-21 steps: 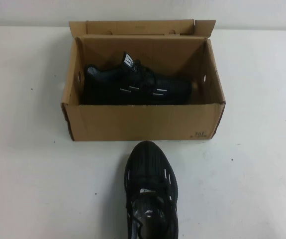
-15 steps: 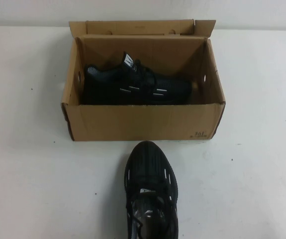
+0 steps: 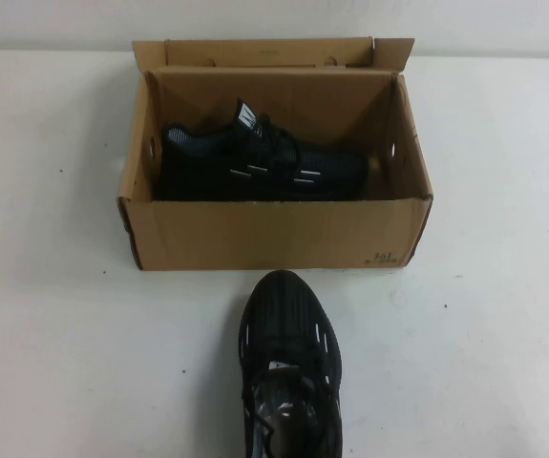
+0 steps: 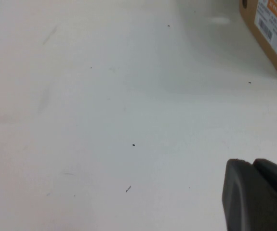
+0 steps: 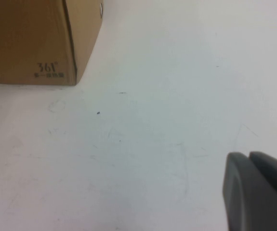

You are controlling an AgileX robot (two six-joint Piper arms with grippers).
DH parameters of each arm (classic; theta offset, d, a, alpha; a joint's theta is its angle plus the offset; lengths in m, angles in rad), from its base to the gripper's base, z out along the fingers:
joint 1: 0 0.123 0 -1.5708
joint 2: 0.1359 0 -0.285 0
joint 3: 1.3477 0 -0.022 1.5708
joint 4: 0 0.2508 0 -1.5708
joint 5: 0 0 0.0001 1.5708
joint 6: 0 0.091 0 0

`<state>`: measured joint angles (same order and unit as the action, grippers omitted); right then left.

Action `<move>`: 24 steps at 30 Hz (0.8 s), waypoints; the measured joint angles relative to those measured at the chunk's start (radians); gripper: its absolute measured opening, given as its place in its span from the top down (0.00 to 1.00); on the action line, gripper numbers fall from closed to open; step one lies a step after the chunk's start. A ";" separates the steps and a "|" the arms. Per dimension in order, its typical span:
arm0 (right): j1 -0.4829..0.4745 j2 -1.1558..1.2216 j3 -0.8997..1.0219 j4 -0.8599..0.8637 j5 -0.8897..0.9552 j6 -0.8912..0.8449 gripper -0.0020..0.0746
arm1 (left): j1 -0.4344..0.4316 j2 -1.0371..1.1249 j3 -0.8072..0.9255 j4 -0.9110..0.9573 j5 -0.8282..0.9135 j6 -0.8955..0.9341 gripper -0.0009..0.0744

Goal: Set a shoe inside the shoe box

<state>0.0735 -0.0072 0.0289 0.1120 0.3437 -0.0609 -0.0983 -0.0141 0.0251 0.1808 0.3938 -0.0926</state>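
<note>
At six o'clock on the white table, nearest my camera, the shoe I am meant to pack stands on its sole, toe aimed at twelve o'clock and heel running off the near edge of the high view; nothing touches it. Neither arm appears in the high view. My left gripper shows only in its own wrist camera, clenched and empty over bare tabletop, with a labelled end wall of the shoe box off in the distance. My right gripper is likewise clenched on nothing, hovering over open table with the box's printed corner in sight. I judge both are parked low and to the sides, so the grasp is not yet begun. Just beyond the shoe's toe, apart from it, the shoe box sits open, its long front wall facing me and its flap lid folded back at twelve o'clock, which leaves the mouth free for a drop from above. Inside, the twin sneaker lies lengthwise along the far wall, toe toward three o'clock, leaving the nearer strip of floor as the likely berth.
</note>
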 joint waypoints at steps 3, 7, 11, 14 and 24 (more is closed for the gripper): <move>0.000 0.000 0.000 0.000 0.000 0.000 1.00 | 0.000 0.000 0.000 0.000 0.000 0.000 0.99; 0.000 0.000 0.000 0.000 0.000 0.000 1.00 | 0.000 0.000 0.000 0.000 0.000 0.000 0.99; 0.000 0.000 0.000 0.000 0.000 0.000 1.00 | 0.000 0.000 0.000 0.000 0.000 0.000 0.99; 0.000 0.000 0.000 0.000 0.000 0.000 1.00 | 0.000 0.000 0.000 0.000 0.000 0.000 0.99; 0.000 0.000 0.000 0.000 -0.148 0.000 1.00 | 0.000 0.000 0.000 0.000 -0.146 0.000 0.99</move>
<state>0.0735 -0.0072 0.0289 0.1120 0.1957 -0.0609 -0.0983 -0.0141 0.0251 0.1808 0.2478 -0.0926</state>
